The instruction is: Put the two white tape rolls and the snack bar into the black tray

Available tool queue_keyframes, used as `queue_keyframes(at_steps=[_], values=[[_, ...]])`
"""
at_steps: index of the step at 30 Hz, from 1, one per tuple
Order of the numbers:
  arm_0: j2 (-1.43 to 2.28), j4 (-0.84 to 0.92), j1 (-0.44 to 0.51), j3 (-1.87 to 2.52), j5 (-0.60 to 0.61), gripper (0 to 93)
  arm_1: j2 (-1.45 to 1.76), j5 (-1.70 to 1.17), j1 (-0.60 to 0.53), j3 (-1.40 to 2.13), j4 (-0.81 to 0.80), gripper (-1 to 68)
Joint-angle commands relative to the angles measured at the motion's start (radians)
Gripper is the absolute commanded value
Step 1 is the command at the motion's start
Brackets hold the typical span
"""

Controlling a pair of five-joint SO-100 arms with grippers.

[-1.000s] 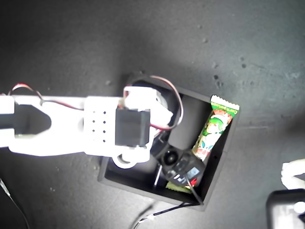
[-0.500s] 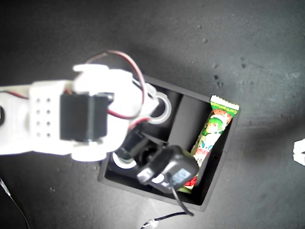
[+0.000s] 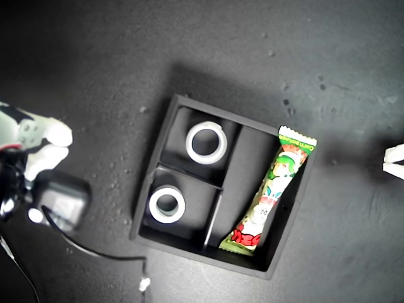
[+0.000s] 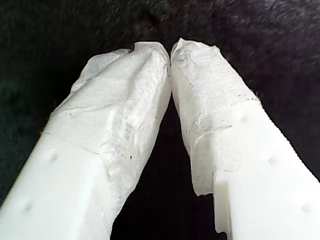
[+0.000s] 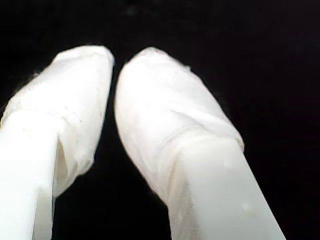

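— What sort of place was this?

— A robot test bench, by the look of it, not a home or a shop. The dark tabletop point(image 3: 95, 63) filled the whole exterior view, matte and speckled with pale flecks.

— Anything else pointing that way?

— A white printed arm point(image 3: 28, 136) with a small black camera module point(image 3: 61, 201) and loose cable point(image 3: 95, 252) sat at the left edge. No walls or furniture showed.
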Motion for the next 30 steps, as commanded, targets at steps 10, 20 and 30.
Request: queue_keyframes(at_steps=[10, 20, 30], values=[[0.561, -0.089, 0.137, 0.676, -0.137, 0.1, 0.011, -0.397, 0.072, 0.014, 0.189, 0.0], [0.888, 0.063, 0.175, 0.851, -0.235, 5.2, 0.011, -0.477, 0.066, 0.014, 0.216, 0.0], [0.887, 0.069, 0.184, 0.851, -0.04, 5.2, 0.011, -0.476, 0.06, 0.015, 0.216, 0.0]])
